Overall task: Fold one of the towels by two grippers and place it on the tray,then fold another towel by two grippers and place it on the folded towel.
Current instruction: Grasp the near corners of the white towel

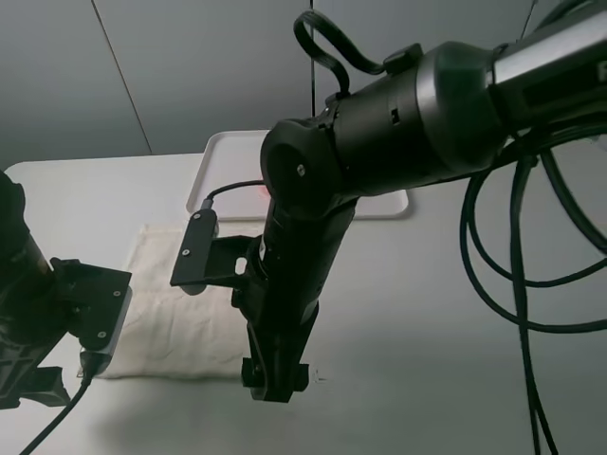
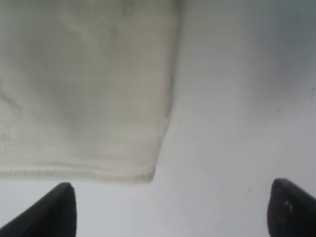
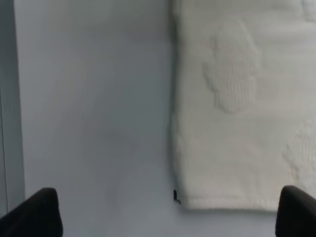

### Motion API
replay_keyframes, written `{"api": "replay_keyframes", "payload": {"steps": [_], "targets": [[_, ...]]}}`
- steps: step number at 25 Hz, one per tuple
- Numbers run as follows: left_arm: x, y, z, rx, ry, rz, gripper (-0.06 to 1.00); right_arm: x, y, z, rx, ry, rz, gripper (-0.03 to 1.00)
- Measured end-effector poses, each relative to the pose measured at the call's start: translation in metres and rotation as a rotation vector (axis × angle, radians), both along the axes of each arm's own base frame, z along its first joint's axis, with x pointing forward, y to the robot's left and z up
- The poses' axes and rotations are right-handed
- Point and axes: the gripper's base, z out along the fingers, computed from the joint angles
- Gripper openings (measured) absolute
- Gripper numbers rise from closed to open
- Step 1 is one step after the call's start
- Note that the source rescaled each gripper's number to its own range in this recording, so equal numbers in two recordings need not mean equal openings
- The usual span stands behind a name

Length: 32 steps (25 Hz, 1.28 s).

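Observation:
The cream towel (image 1: 180, 318) lies flat on the table in front of the tray (image 1: 224, 152). A small pink patch (image 1: 264, 192) on the tray is all that shows of the pink towel; my right arm hides the remainder. My right gripper (image 1: 275, 374) hangs over the cream towel's near right corner. In the right wrist view that corner (image 3: 237, 113) lies ahead of the open right gripper (image 3: 168, 215), which is empty. The left wrist view has the towel's other near corner (image 2: 89, 98) just beyond the open, empty left gripper (image 2: 173, 212).
The right arm's thick body (image 1: 379, 142) and black cables (image 1: 531, 246) fill the middle and right of the high view. The left arm (image 1: 47, 318) sits at the near left. Bare white table (image 1: 427, 360) stretches to the right of the towel.

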Motion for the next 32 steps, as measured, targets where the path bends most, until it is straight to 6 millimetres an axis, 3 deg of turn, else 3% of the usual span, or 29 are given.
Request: {"api": "replay_keyframes", "payload": {"steps": [14, 32], "targets": [[-0.001, 0.0, -0.028, 0.003, 0.031, -0.018, 0.99, 0.003, 0.011, -0.02, -0.051, -0.002, 0.018, 0.93], [0.0, 0.0, -0.03, 0.008, 0.044, -0.018, 0.99, -0.007, 0.015, -0.02, -0.082, -0.032, 0.039, 0.93]]}}
